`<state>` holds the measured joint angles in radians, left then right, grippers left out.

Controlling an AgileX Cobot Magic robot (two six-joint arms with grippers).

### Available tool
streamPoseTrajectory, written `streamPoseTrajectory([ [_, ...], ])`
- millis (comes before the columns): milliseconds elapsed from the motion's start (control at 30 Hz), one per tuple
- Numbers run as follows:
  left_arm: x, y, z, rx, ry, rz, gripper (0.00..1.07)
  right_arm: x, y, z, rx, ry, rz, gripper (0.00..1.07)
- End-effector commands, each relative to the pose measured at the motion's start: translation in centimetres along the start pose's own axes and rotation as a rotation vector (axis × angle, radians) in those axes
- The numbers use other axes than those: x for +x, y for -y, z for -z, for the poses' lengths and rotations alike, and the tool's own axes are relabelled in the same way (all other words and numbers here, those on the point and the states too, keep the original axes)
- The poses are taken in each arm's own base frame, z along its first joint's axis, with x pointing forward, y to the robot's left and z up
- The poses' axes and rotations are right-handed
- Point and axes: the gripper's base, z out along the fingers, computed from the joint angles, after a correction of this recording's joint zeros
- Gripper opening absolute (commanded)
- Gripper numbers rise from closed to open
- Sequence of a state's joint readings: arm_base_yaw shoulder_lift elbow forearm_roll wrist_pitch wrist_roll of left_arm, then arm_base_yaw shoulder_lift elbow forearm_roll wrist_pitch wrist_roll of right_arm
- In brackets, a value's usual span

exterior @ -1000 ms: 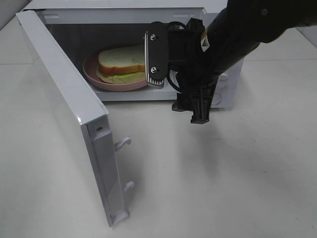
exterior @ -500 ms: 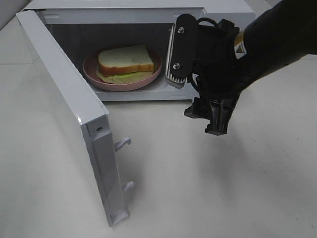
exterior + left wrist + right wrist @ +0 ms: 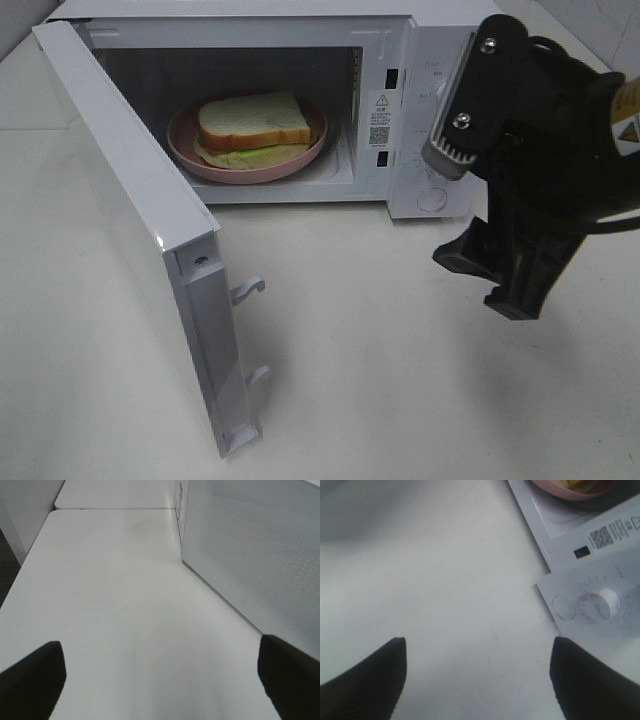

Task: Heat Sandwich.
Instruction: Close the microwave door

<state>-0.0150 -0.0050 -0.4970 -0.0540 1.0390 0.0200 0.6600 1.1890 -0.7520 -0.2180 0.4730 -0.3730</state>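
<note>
- The sandwich (image 3: 252, 125) lies on the pink plate (image 3: 185, 150) inside the microwave (image 3: 400, 60) cavity, near its middle. Loading looks done.
- The door (image 3: 130, 230) stands wide open, swung out to the near left, with its latch hooks (image 3: 248, 290) exposed.
- Left to do, as I read it: shut the door, turn the knob (image 3: 432, 198), and start heating. None of that shows as done.
- The right gripper (image 3: 480, 235) hangs in the air on the right, in front of the control panel and above the table (image 3: 350, 380). Its fingers are spread wide with nothing between them.
- The left gripper (image 3: 160, 680) does not show in the high view. Its wrist view shows the fingers wide apart and empty, low over the table.
- A white perforated panel (image 3: 260, 555) is just beside the left gripper. It is probably the door's outer face, but I cannot say for sure.
- Other things: a warning label (image 3: 380, 105) on the strip between cavity and panel, and a round button outline (image 3: 565, 607) next to the knob.
- In the way: nothing sits between the door and the cavity mouth. The right gripper looks clear of the door's swing.
- The open door walls off the cavity from the near left, so a push from its outer side looks like the easy close.
</note>
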Motion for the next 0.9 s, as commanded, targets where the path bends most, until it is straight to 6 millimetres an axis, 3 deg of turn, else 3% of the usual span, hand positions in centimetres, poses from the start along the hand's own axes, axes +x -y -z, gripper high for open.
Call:
streamPoseTrajectory([
  [33,0.2,0.0,0.3,-0.001,0.027,0.0,0.98,1.0,-0.3,1.4,-0.005,-0.037,-0.078,0.76],
  [467,0.2,0.0,0.3,-0.001,0.027,0.0,0.98,3.7,-0.8,6.9,0.027,-0.077,-0.345,0.76],
  [900,0.2,0.0,0.3,-0.001,0.027,0.0,0.98,6.9,-1.9,10.9,0.04,-0.155,-0.447,0.76],
])
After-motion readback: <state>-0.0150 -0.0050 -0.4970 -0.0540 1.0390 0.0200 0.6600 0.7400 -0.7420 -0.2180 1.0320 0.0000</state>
